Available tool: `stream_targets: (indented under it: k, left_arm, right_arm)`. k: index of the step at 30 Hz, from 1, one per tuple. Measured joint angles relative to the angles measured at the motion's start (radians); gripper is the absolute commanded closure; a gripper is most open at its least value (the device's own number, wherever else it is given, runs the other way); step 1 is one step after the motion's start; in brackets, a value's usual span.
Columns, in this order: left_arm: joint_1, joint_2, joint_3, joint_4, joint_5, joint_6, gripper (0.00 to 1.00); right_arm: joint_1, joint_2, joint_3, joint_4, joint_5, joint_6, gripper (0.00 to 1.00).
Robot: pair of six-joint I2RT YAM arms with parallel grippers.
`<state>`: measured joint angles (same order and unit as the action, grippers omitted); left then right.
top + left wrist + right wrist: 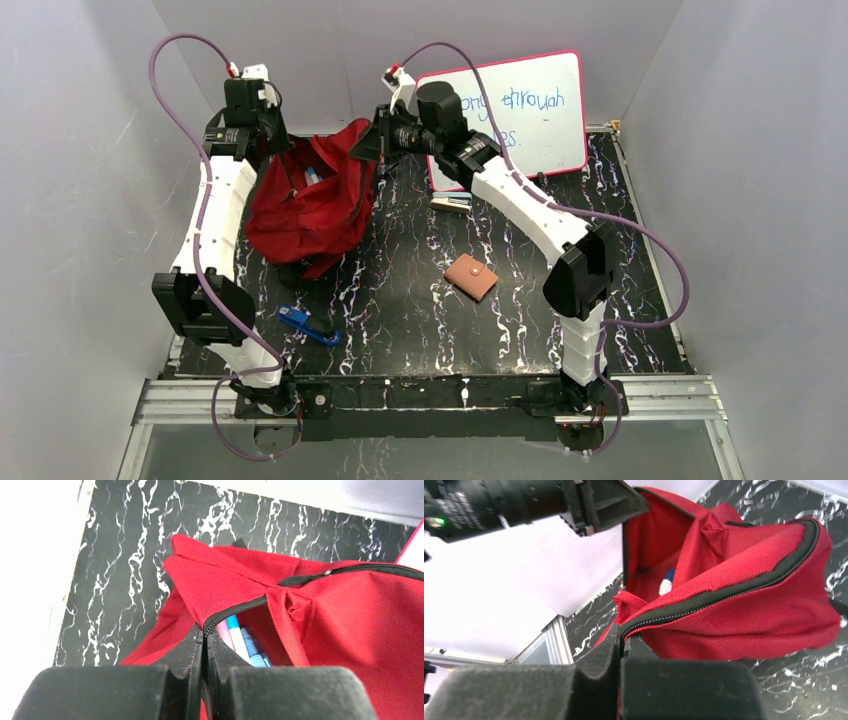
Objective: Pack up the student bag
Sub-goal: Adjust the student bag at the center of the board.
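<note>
To the right of your right gripper (379,152), the whiteboard (540,110) gives you blue handwriting: "through" after a cut-off word, and below it letters ending "es."

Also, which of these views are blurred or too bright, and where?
Top external: sharp, evenly lit, whiteboard writing faint. Left wrist: close fingers soft, left edge washed out white. Right wrist: fingers soft, student bag weave crisp, wall overexposed.

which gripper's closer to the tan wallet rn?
Right. The right gripper is shut on the zipper edge of the student bag, on the side facing the wallet; the left gripper grips the bag's opposite side, farther away.
</note>
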<state>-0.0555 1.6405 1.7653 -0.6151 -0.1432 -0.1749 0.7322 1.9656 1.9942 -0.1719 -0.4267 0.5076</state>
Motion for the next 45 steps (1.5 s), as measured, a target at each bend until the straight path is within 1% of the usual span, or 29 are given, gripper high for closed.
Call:
stream_targets:
  k: [3, 5, 10, 13, 17, 21, 25, 29, 31, 32, 34, 38, 41, 43, 45]
  left_arm:
    - [0.000, 0.021, 0.063, -0.002, -0.006, 0.005, 1.00]
    - [0.000, 0.030, 0.087, -0.006, -0.006, 0.008, 1.00]
    - [-0.006, 0.040, 0.102, -0.008, -0.005, 0.016, 1.00]
    - [-0.007, 0.040, 0.102, -0.008, -0.005, 0.020, 1.00]
    - [-0.007, 0.040, 0.095, -0.006, 0.000, 0.026, 1.00]
    - [-0.007, 0.040, 0.062, -0.001, 0.020, 0.036, 1.00]
    - [-0.008, 0.040, 0.010, 0.000, 0.075, 0.037, 1.00]
    - [-0.010, 0.037, -0.100, 0.027, 0.159, 0.029, 1.00]
    - [-0.010, 0.037, -0.172, 0.045, 0.203, 0.021, 1.00]
    - [-0.010, 0.037, -0.207, 0.053, 0.222, 0.018, 1.00]
    - [-0.010, 0.036, -0.272, 0.066, 0.261, 0.013, 1.00]
    - [-0.014, 0.034, -0.364, 0.079, 0.318, 0.007, 1.00]
    - [-0.025, 0.023, -0.404, 0.090, 0.345, 0.006, 1.00]
    - [-0.035, 0.009, -0.425, 0.096, 0.367, 0.001, 1.00]
    - [-0.051, -0.010, -0.446, 0.106, 0.393, -0.006, 1.00]
  right_arm:
    - [0.000, -0.004, 0.060, -0.007, 0.001, -0.008, 1.00]
    - [-0.003, -0.015, 0.071, -0.008, 0.003, -0.014, 1.00]
    - [-0.014, -0.047, 0.068, -0.015, 0.016, -0.029, 1.00]
    - [-0.021, -0.066, 0.030, -0.015, 0.013, -0.036, 1.00]
    - [-0.028, -0.118, -0.098, -0.012, 0.008, -0.040, 1.00]
    - [-0.029, -0.203, -0.318, -0.003, 0.018, -0.040, 1.00]
    - [-0.028, -0.265, -0.529, 0.007, 0.039, -0.039, 1.00]
    - [-0.025, -0.293, -0.697, 0.006, 0.085, -0.045, 0.93]
    - [-0.025, -0.299, -0.750, 0.010, 0.105, -0.048, 0.90]
    - [-0.025, -0.302, -0.776, 0.010, 0.115, -0.048, 0.87]
    - [-0.025, -0.311, -0.829, 0.013, 0.135, -0.049, 0.77]
    - [-0.025, -0.329, -0.869, -0.009, 0.173, -0.056, 0.59]
    - [-0.025, -0.360, -0.877, -0.016, 0.218, -0.063, 0.49]
    - [-0.025, -0.387, -0.877, -0.017, 0.249, -0.069, 0.44]
    - [-0.025, -0.416, -0.875, -0.017, 0.278, -0.076, 0.43]
